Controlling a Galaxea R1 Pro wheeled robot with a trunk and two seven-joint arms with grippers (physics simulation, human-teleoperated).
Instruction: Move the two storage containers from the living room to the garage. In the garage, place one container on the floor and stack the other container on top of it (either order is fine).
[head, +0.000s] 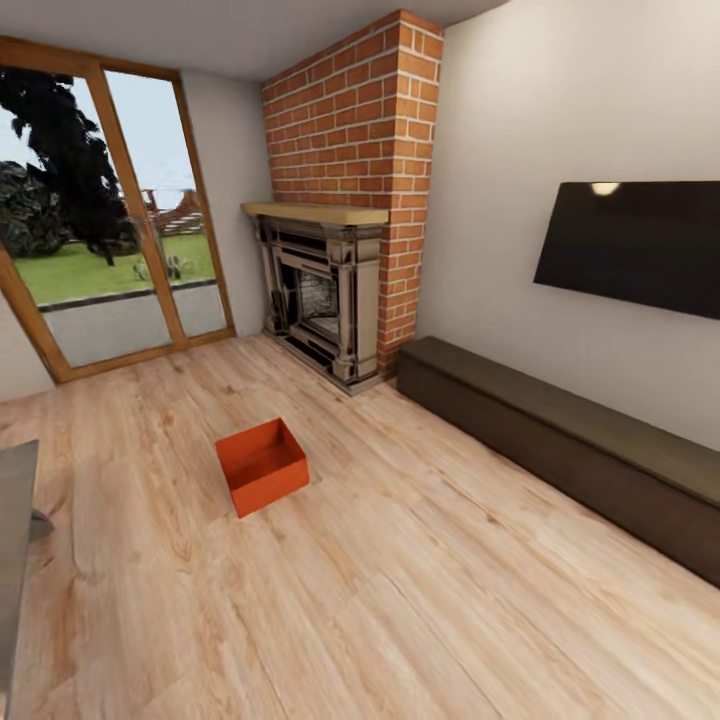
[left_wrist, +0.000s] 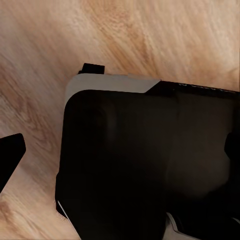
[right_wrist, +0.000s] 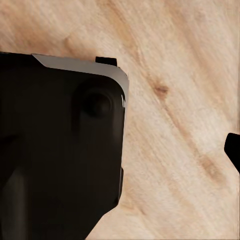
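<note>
One orange-red storage container (head: 262, 465) sits open side up on the light wood plank floor of the living room, left of centre in the head view and a few steps ahead. It looks empty. The garage is out of view. In the left wrist view my left gripper (left_wrist: 120, 150) hangs over the robot's dark base, with one dark finger (left_wrist: 10, 155) at the picture's edge. A finger (right_wrist: 233, 148) of my right gripper (right_wrist: 120, 150) likewise sits at the far edge of the right wrist view. Both grippers are spread open and hold nothing.
A brick fireplace (head: 325, 300) stands at the back, with a glass patio door (head: 110, 220) to its left. A black wall TV (head: 640, 245) hangs above a long dark low cabinet (head: 570, 450) on the right. A grey edge (head: 15, 540) juts in at the left.
</note>
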